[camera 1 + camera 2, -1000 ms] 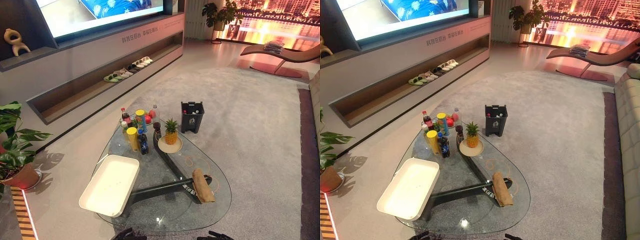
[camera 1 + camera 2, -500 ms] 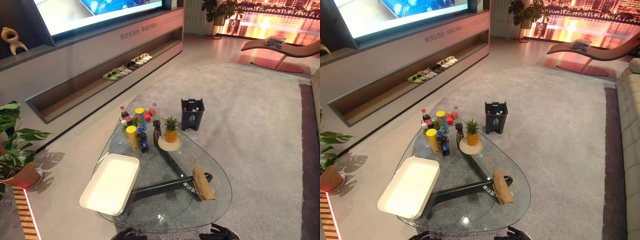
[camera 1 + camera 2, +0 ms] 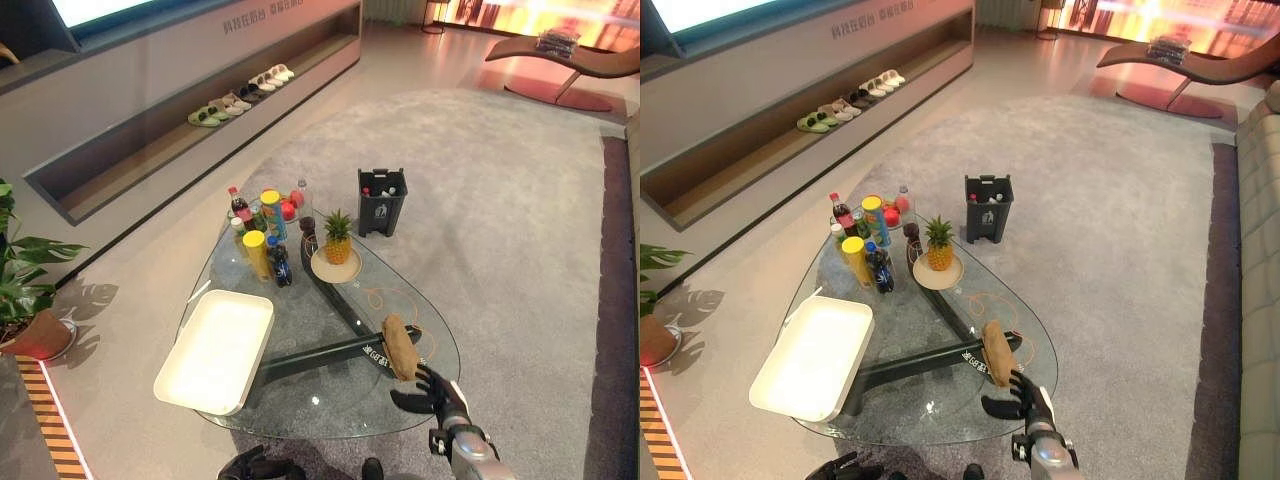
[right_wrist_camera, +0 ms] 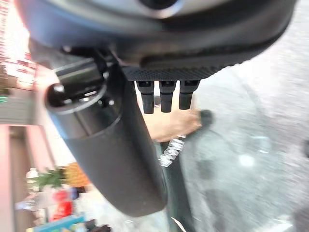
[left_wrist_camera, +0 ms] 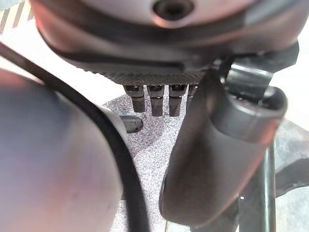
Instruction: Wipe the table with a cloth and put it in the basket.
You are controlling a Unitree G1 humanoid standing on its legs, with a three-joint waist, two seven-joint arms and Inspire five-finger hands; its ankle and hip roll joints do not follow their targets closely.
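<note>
Left eye view: my right hand (image 3: pixel 428 388) hovers with fingers spread just short of the cloth (image 3: pixel 398 345) on the glass table (image 3: pixel 330 395). The white basket (image 3: pixel 215 350) looks empty. My left hand (image 5: pixel 159 99) hangs low, fingers seemingly straight.

Left hand (image 3: pixel 262 466) cut off by frame edge; cloth (image 4: pixel 170 123) blurred.
</note>
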